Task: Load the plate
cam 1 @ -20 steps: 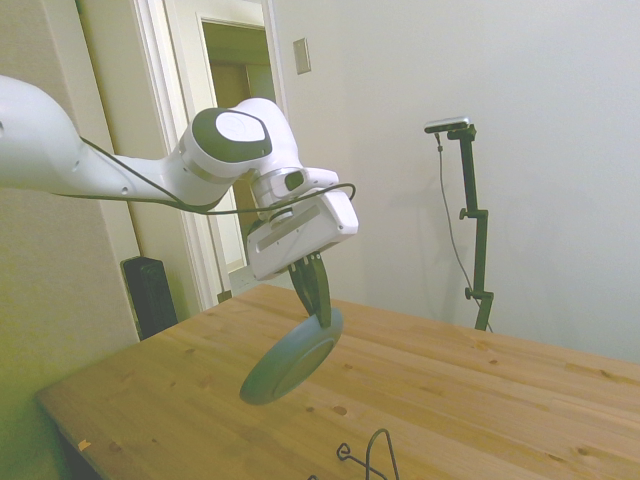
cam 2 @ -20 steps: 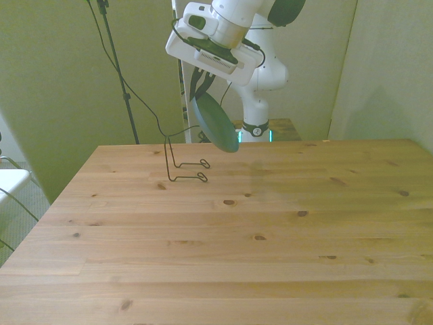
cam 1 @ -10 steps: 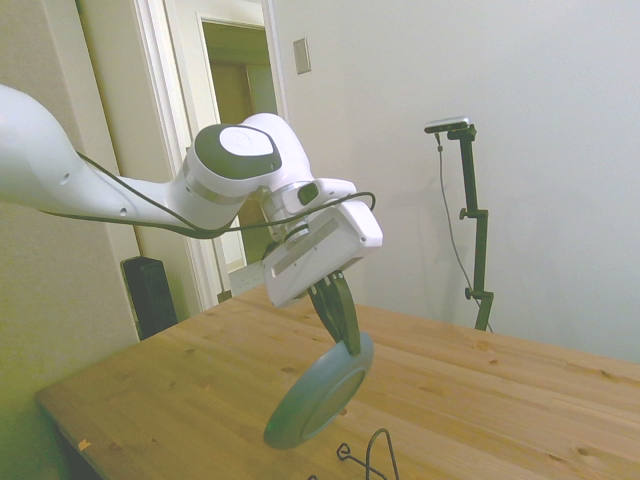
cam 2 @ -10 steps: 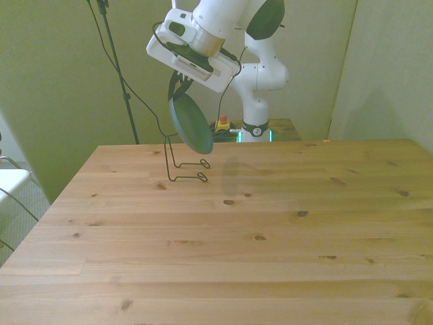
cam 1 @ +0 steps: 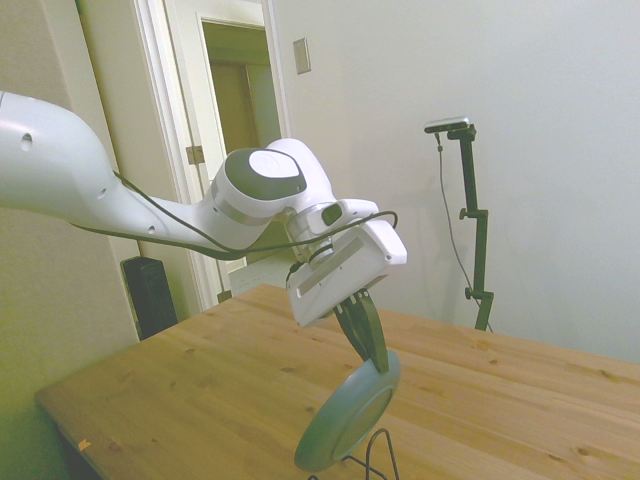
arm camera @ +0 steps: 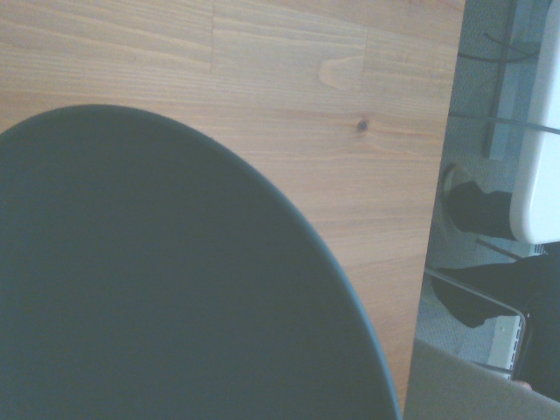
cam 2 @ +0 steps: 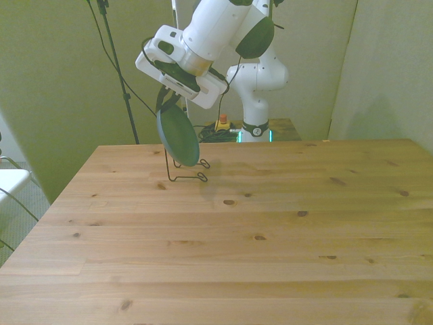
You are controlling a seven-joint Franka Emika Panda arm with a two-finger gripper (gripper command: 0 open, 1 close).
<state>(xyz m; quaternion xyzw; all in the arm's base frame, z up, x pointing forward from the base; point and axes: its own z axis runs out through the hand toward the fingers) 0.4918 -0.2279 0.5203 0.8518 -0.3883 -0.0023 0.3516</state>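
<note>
The gripper [cam 2: 170,103] is pinching the plate [cam 2: 177,136] tight by its rim at about 12 o'clock, holding it on edge just above the wire rack [cam 2: 187,168] on the table [cam 2: 270,230], so next it needs lowering gently into the rack.

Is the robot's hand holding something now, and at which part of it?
Yes. The hand is shut on the round teal-grey plate, pinching its upper rim; the plate hangs on edge, tilted, above the thin wire rack.
</note>
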